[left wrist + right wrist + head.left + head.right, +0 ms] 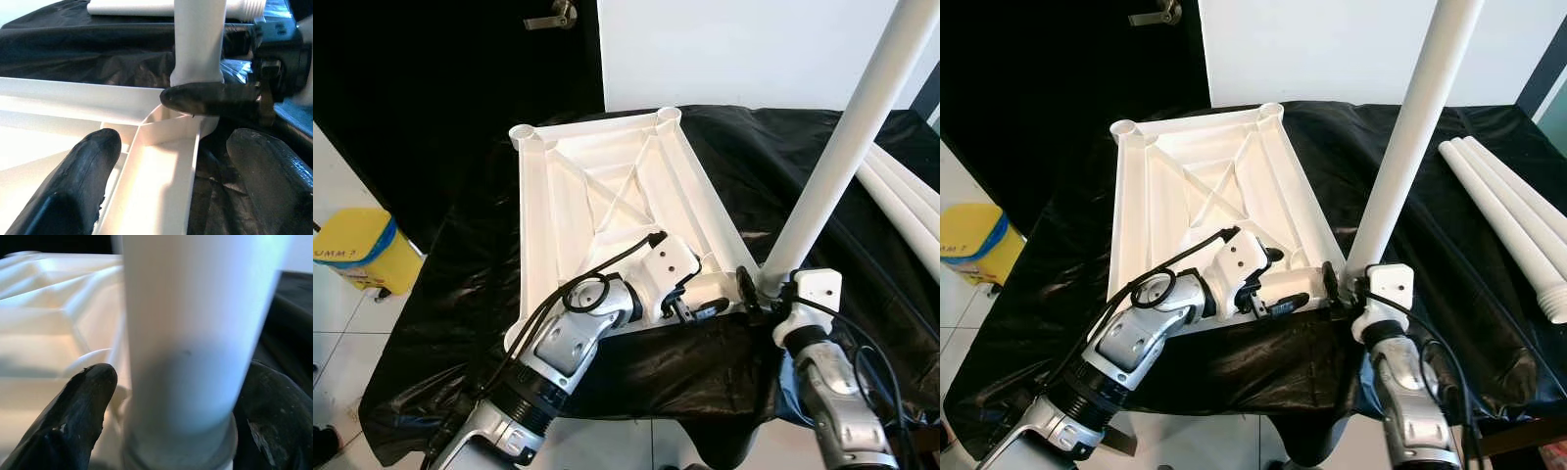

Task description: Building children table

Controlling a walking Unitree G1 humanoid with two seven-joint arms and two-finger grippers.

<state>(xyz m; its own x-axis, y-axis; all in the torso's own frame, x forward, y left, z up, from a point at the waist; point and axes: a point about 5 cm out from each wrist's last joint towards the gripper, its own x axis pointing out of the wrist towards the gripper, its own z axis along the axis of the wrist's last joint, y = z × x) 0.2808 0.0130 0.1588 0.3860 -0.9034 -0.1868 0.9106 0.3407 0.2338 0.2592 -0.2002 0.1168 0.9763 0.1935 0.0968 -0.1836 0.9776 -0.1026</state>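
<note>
Right now your right gripper (pixel 1356 289) has its jaws open around the base of the upright leg (pixel 1408 147), seated in the tabletop's (pixel 1205 186) corner socket at 5 o'clock. Your left gripper (pixel 1307 289) straddles that near rim, jaws parted, gripping nothing. Three spare legs (pixel 1513 211) lie at 3 o'clock on the black-covered surface (pixel 1400 127).

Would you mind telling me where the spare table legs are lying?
The spare table legs lie side by side on the black sheet at the robot's far right, beyond the upright leg the right gripper stands open around.
</note>
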